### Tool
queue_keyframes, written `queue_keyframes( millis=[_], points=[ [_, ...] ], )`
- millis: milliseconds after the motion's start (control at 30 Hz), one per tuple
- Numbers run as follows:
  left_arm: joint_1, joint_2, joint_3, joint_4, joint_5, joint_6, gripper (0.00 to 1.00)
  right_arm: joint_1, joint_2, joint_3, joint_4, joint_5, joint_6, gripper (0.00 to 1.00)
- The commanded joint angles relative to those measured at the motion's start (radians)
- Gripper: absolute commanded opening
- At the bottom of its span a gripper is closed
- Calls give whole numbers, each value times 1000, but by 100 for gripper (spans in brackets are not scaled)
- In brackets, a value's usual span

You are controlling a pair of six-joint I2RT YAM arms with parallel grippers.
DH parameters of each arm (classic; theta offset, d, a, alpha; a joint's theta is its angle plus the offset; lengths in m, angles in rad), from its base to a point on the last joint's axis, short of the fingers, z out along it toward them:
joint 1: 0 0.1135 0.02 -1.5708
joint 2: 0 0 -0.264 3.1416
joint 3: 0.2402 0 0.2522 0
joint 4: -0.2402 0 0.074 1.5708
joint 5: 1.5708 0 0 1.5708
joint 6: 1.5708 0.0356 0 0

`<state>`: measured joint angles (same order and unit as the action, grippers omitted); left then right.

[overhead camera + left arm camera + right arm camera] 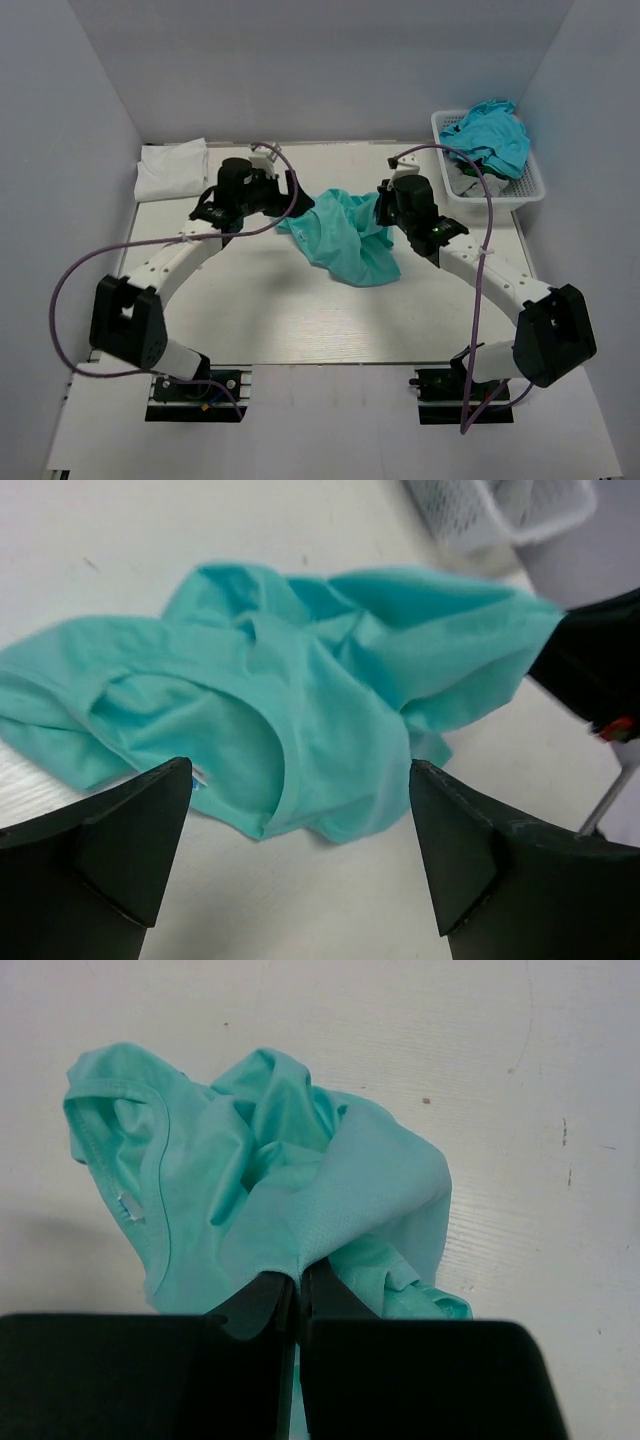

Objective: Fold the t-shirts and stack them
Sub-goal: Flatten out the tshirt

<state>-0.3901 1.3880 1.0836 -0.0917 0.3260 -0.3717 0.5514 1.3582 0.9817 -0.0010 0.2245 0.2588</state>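
- Near the middle of the table (300, 320), between the two arms, we see the mint t-shirt (345, 240) lying crumpled, its cloth bunched in loose folds.
- We find the left jaws spread wide. In the left wrist view both dark fingers (110, 850) stand far apart at the bottom corners, and the mint t-shirt rests on the table beyond their tips.
- We cannot tell from that view whether the left fingertips touch the cloth. From above, they sit just beside the shirt's left end.
- We see the right jaws pressed together, pinching a ridge of the mint t-shirt. In the right wrist view the cloth rises to a peak that runs straight into the seam between the two fingers.
- A curved neckline with a small pale label (128, 1205) shows on the left part of the shirt in that same view.
- At the far left corner of the table we see a white t-shirt (172, 170), lying flat and well apart from the mint one.
- At the far right stands a white lattice basket (530, 188), with turquoise-blue t-shirts (492, 135) heaped in it and spilling over its rim.
- The right arm (480, 265) reaches from its base toward the mint shirt, passing near the basket.
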Motion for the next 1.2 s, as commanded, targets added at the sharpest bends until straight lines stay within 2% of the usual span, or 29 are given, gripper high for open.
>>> queue_keyframes(
  millis=[0,100,300,433,600,700,833,933,967,1033,1167],
  points=[
    [-12,115,42,-29,192,83,100,-4,8,11,4,1,7,0],
    [-23,225,42,-8,295,108,100,-5,13,8,2,13,7,0],
    [-61,364,24,11,364,175,100,-19,24,-2,-37,32,5,0],
    [-98,457,67,-63,364,205,100,-28,41,-1,-57,32,16,0],
    [-107,508,81,-131,300,235,100,-36,36,-11,-62,24,20,0],
    [-116,508,81,-155,259,244,94,-44,36,-14,-60,24,23,0],
    [-127,499,72,-152,248,244,82,-51,41,-17,-56,10,28,0],
    [-136,540,108,-177,248,224,32,-53,42,-17,-56,9,30,0],
    [-136,540,120,-186,248,211,1,-54,42,-17,-56,9,33,0],
    [-136,540,131,-186,248,199,0,-57,30,-18,-62,18,34,0],
    [-124,436,122,-186,229,177,0,-67,-11,-26,-62,59,43,0]
  ],
)
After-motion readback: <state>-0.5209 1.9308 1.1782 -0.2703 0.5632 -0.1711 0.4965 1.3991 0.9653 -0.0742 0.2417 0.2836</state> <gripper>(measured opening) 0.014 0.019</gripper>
